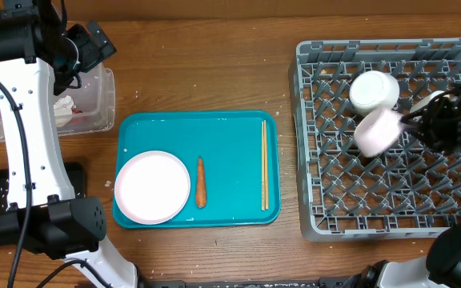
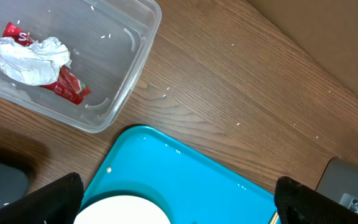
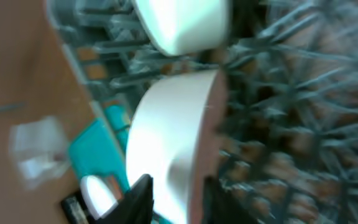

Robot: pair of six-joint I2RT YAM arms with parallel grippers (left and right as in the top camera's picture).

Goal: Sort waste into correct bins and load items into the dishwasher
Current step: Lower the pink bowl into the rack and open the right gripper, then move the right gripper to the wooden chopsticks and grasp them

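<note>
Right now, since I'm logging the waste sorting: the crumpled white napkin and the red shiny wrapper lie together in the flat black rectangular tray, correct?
Only the container is wrong. The crumpled white napkin and the red shiny wrapper lie together in the clear rectangular plastic tub. The left wrist view shows this.

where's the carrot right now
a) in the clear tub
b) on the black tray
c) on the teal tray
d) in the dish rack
C: the carrot lies on the teal tray, between the plate and the chopsticks.
</note>
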